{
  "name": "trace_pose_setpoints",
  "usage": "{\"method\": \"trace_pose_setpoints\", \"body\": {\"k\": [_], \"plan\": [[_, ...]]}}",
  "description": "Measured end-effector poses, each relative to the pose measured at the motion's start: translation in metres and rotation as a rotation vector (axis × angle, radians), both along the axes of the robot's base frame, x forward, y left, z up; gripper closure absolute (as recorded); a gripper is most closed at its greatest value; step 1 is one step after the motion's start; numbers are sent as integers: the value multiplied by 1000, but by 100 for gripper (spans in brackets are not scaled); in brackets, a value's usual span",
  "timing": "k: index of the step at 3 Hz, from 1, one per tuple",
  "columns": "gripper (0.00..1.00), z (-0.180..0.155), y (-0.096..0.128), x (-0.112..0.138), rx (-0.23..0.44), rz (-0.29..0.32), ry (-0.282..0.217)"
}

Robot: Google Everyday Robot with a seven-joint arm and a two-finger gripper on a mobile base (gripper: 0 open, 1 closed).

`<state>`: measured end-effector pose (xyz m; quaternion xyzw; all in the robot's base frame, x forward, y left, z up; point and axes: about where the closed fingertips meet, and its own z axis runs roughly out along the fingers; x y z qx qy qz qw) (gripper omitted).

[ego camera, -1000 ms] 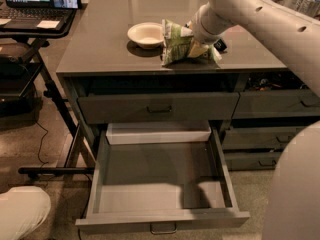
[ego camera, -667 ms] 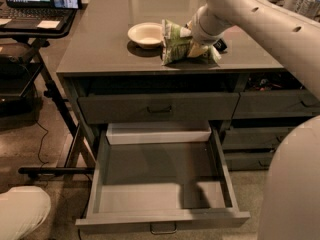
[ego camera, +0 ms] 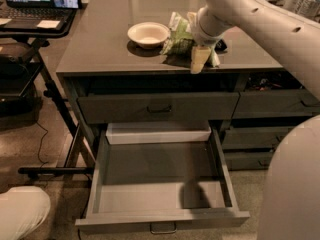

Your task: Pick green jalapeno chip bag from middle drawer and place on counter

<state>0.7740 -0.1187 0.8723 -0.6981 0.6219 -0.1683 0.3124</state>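
The green jalapeno chip bag [ego camera: 178, 38] lies on the grey counter [ego camera: 100, 44], just right of a white bowl [ego camera: 148, 34]. My gripper [ego camera: 206, 60] hangs at the bag's right side, near the counter's front edge. It is open with the bag still between its fingers [ego camera: 200, 59]. The middle drawer [ego camera: 160, 219] is pulled far out below, and its inside shows nothing in it.
The shallower drawer [ego camera: 159, 107] above is shut. A white tray-like panel [ego camera: 157, 133] sits at the open drawer's back. A small black object [ego camera: 220, 45] lies behind my gripper. A laptop on a black stand [ego camera: 30, 4] is at the left. More drawers [ego camera: 272, 104] are at the right.
My gripper has opened wider, still at the bag. The bag stays lying on the counter beside the bowl.
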Motion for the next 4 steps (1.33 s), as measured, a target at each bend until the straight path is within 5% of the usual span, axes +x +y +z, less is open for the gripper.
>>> {"method": "trace_pose_setpoints", "body": {"k": [4], "plan": [[0,12,7,-15,10,44,15]]}}
